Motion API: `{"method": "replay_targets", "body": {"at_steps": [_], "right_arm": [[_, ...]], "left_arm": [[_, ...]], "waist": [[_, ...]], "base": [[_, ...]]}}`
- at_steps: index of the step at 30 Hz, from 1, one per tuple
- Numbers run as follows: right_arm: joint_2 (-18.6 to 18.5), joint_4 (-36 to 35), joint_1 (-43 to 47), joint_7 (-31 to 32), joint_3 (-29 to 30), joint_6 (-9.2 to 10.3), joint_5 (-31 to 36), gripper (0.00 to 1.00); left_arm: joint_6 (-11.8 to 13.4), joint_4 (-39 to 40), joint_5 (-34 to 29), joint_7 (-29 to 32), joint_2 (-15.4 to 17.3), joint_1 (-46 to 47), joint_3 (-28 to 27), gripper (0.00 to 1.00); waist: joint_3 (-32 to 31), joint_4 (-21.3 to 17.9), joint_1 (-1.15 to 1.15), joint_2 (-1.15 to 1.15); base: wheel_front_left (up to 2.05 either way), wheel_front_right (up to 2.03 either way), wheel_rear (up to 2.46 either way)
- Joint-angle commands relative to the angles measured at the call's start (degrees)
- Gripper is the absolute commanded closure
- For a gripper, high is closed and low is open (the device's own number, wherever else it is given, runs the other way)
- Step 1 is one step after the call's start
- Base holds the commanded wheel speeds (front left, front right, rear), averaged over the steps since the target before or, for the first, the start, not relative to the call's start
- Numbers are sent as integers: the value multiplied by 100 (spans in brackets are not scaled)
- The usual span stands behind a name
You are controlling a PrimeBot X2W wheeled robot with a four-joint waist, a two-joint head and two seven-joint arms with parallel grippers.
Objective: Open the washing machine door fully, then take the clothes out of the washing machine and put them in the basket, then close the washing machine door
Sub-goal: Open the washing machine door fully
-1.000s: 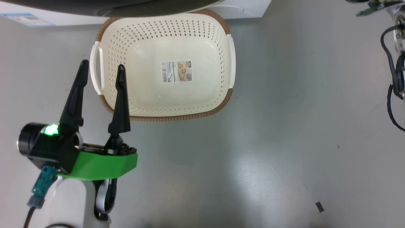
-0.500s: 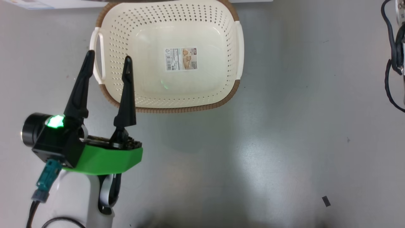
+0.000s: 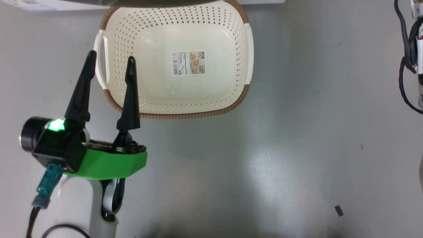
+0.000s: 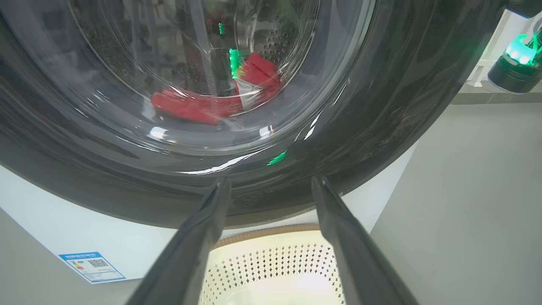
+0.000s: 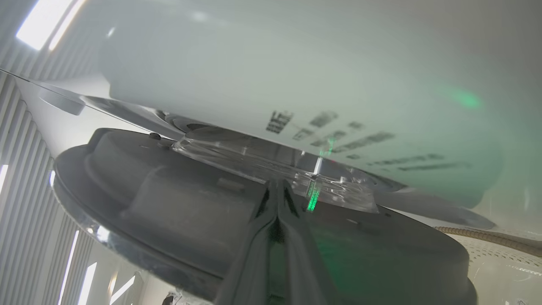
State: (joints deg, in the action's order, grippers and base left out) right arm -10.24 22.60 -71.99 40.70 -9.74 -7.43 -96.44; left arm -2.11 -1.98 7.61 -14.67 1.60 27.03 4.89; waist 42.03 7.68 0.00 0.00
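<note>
1. The left gripper (image 3: 111, 56) is seen at the near left of the head view, with its two dark fingers held wide apart and nothing between them.
2. Its fingertips are seen over the left handle and left rim of the basket (image 3: 185, 115), which is set on the grey floor (image 3: 281, 148) and holds nothing but a paper label (image 3: 188, 62) on its bottom.
3. In the left wrist view, the left gripper (image 4: 271, 181) is pointed at the lower black rim of the washing machine door (image 4: 381, 127), apart from it.
4. The clothes (image 4: 194, 106), bright red, are seen through the door's glass, lying low in the drum of the washing machine (image 4: 127, 241).
5. The basket (image 4: 271, 262) is placed on the floor just in front of the machine, below the door.
6. A blue sticker (image 4: 91, 266) is seen low on the left of the machine's white front.
7. The fingers of the right gripper (image 5: 277, 183) are pressed together, with nothing held.
8. In the right wrist view, they are laid along the grey face of the door (image 5: 169, 199), with the tips at the edge of its glass bowl; whether the door is touched cannot be told.
9. Black cables (image 3: 408, 49) are seen at the far right.
</note>
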Motion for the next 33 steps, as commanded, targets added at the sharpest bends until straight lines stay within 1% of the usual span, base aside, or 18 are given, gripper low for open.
{"method": "replay_targets", "body": {"at_steps": [1,8,20,33], "right_arm": [[151,-204,94,81,-22,-6,49,100],[140,-221,360,415,-200,-6,230,100],[163,-94,769,687,-353,-6,401,100],[221,2,1180,667,-637,-6,714,100]], "left_arm": [[-11,143,-57,-33,128,-104,-197,0],[-3,131,-45,-33,128,-155,-203,0],[32,91,60,-33,128,-377,-282,0],[27,152,151,-33,128,-557,-397,0]], "waist": [[-53,-45,0,0],[-260,-99,0,0],[-697,-54,0,0],[-1034,-63,0,0]], "base": [[0,0,0],[0,0,0],[0,0,0],[0,0,0]]}}
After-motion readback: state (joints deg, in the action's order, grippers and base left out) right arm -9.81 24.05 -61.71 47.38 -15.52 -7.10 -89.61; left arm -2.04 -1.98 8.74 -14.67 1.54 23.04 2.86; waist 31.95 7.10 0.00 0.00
